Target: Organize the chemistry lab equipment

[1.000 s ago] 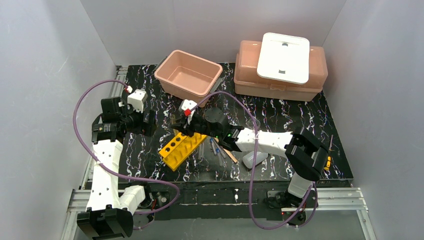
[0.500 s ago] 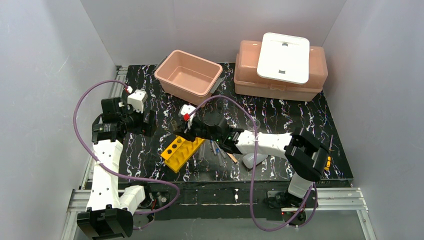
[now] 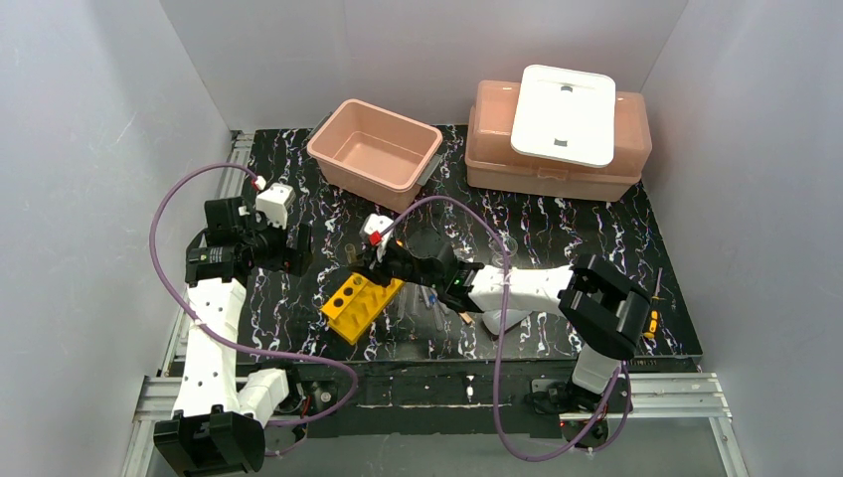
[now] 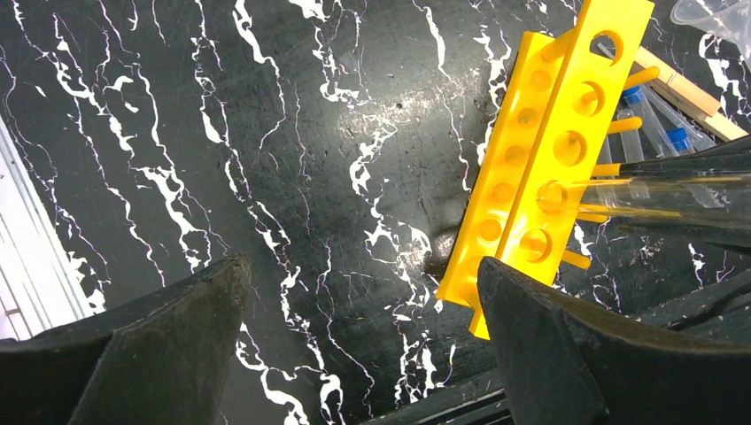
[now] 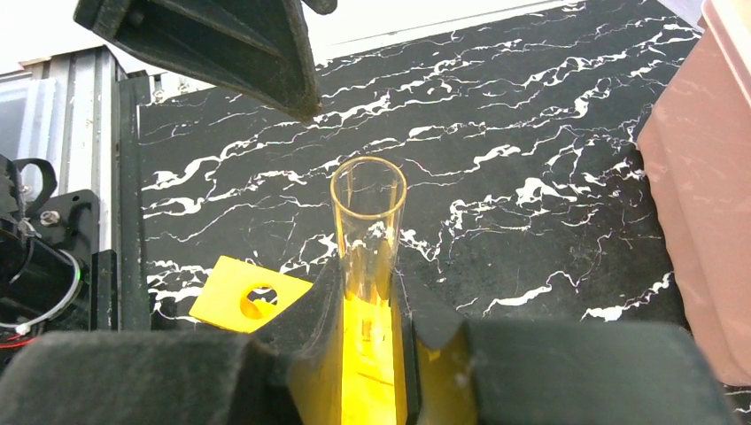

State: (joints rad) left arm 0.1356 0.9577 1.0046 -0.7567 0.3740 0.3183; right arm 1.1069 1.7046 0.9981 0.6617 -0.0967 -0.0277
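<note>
Rack, yellow, lies near the front edge of the worktop, between the arms. Just to its right lie blue-tipped pipettes, a stick and, under the right arm, a white bottle. Right fingers pinch a clear tube by its lower part, open mouth pointing away, over the rack's far end; whether it touches the rack I cannot tell. Left fingers are spread wide above bare worktop left of the rack. Farthest back stand an open pink tub and a closed one carrying a white lid.
</note>
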